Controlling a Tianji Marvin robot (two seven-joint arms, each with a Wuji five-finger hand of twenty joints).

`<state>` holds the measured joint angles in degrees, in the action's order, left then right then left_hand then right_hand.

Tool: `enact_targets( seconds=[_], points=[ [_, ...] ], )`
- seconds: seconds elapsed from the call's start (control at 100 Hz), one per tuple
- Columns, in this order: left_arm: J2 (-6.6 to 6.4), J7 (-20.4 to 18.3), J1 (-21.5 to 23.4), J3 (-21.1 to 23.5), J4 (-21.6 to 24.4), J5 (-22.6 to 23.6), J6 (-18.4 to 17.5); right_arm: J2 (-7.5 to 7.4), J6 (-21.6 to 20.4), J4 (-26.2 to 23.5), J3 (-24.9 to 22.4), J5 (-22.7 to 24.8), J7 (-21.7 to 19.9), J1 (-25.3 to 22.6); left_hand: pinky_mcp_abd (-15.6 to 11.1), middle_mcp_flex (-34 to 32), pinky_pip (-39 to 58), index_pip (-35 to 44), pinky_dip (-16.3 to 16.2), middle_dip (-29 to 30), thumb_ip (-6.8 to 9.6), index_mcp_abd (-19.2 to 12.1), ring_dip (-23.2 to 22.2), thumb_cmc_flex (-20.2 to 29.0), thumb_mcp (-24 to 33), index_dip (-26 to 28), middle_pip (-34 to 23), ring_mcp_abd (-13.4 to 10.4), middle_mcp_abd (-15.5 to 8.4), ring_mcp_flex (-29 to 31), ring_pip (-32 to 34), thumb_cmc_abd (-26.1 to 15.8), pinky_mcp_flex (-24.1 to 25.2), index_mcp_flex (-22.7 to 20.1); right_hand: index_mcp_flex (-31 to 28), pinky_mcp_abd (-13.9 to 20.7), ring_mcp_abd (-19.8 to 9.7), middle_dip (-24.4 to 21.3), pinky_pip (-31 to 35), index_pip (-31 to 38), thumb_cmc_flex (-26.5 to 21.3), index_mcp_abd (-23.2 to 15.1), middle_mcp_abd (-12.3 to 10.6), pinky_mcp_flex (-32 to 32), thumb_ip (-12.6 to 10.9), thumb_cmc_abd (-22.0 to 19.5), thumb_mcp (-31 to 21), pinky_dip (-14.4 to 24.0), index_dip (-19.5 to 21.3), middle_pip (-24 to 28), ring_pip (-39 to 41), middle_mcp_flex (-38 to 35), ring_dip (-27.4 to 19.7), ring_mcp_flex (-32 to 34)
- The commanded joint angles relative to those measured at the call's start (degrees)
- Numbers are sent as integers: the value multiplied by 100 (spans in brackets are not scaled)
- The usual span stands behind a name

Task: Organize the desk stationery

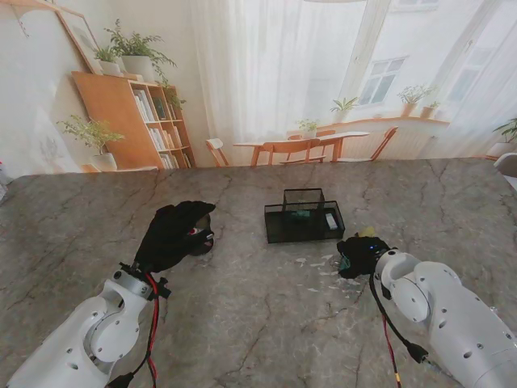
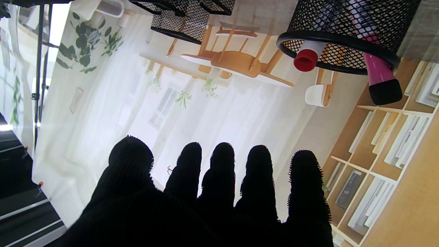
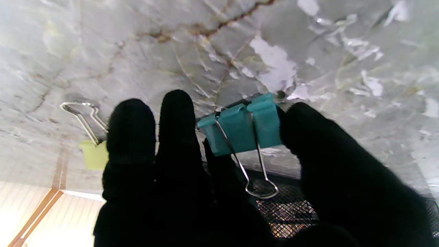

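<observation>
My right hand [image 1: 359, 255] is shut on a teal binder clip [image 3: 240, 128], pinched between thumb and fingers just above the table, near the right front corner of the black mesh organizer tray [image 1: 304, 220]. A yellow binder clip [image 3: 94, 154] lies on the marble beside the hand, its wire handle up. My left hand [image 1: 174, 234] is open with spread fingers [image 2: 223, 171] and holds nothing. It hovers at a round black mesh pen cup [image 2: 343, 37], which holds a red-capped marker [image 2: 306, 59] and a pink marker [image 2: 379, 75].
The tray has a taller back compartment and holds a small white item [image 1: 331, 220] and something green. White paper scraps [image 1: 323, 271] are scattered on the marble table [image 1: 258, 323] between the tray and my right hand.
</observation>
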<state>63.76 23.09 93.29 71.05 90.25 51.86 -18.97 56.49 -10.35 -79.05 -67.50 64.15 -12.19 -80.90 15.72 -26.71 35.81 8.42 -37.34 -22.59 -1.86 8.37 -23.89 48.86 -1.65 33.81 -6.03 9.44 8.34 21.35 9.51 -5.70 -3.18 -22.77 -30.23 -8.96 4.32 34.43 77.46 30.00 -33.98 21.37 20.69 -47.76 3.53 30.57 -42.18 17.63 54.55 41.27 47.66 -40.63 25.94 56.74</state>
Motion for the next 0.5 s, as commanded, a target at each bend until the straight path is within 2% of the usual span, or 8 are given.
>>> enact_targets(
  seconds=[0.0,0.04,0.1,0.17,0.49],
  points=[
    [16,14,27,-6,21,5,8,8,-61,259,99,-8,-163,-165,-58,-30,-71,29,47,-35,-103,-36,-24,109,-100,70,16,-112,-85,70,0,-328,52,-107,-331,192,-102,-87,304,607,-185,-515,-1384,-287,-110,50,-387,-253,-296,666,63,-1065,-81,228],
    [15,11,31,-1,23,8,12,10,-58,271,106,-18,-145,-161,-59,-34,-72,29,47,-36,-104,-40,-25,103,-104,70,15,-118,-97,75,3,-327,56,-105,-366,231,-138,-104,320,696,-267,-549,-1413,-388,-88,120,-423,-309,-345,669,51,-1148,-93,317],
    [14,1,31,2,23,8,18,12,-58,291,116,-32,-119,-154,-66,-32,-70,29,47,-36,-103,-43,-25,103,-100,70,15,-125,-107,73,1,-331,50,-105,-409,304,-200,-118,300,840,-445,-590,-1452,-540,96,257,-479,-363,-380,643,1,-1281,-121,452],
    [12,-16,26,1,19,3,30,16,-61,317,129,-49,-77,-141,-62,-32,-70,31,47,-35,-103,-42,-24,101,-102,71,16,-128,-96,72,0,-324,50,-111,-352,398,-276,-120,285,1258,-627,-656,-1506,-713,262,396,-565,-447,-848,607,-55,-1421,-139,605],
    [9,-71,2,-10,7,-18,50,41,-125,390,145,-175,110,-109,-63,-27,-73,30,49,-34,-102,-45,-23,103,-98,70,17,-121,-96,72,-1,-330,56,-108,-229,670,-419,-140,144,2082,-1171,-834,-1596,-1154,445,518,-541,-535,-1530,466,-194,-1731,-178,947]
  ],
)
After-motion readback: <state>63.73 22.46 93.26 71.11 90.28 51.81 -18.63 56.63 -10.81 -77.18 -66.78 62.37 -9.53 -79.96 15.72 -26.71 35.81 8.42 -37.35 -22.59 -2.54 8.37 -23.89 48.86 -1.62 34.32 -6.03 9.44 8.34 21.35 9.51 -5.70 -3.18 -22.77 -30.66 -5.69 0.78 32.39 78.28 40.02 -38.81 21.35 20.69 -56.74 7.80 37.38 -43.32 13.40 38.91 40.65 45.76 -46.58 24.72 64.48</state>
